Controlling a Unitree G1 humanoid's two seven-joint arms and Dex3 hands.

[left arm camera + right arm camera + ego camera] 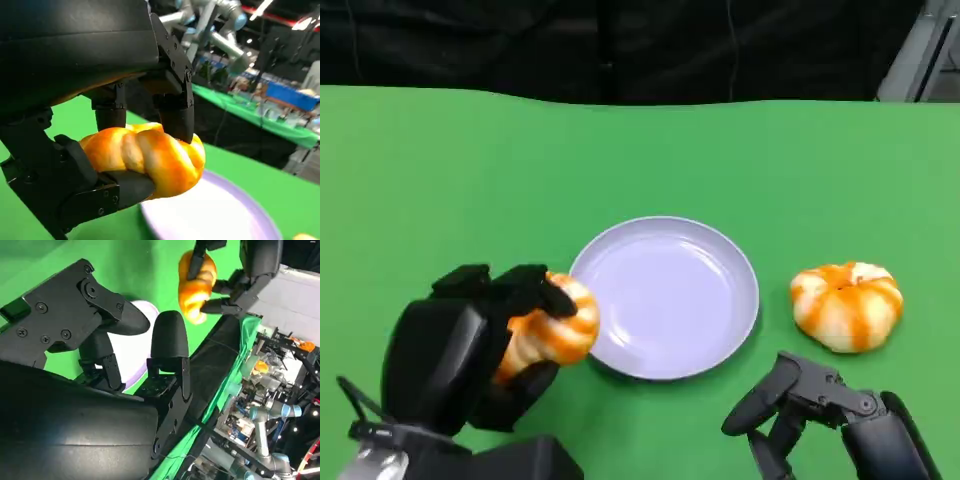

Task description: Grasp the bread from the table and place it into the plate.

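Observation:
My left hand [480, 345] grips an orange-and-white twisted bread [552, 325], lifted at the left rim of the pale lilac plate [720, 330]. In the left wrist view the bread [150, 157] sits between black fingers [175, 115] above and the thumb below, with the plate [225, 215] just beyond it. A second bread of the same kind [847, 304] lies on the table to the right of the plate. My right hand [810, 410] hovers above the table at the front right, holding nothing. The right wrist view shows the held bread [197, 285] across the plate [135, 352].
The green table [470, 180] stretches wide behind and around the plate. A dark backdrop runs along its far edge. Other robot arms and cluttered benches stand beyond the table in the wrist views.

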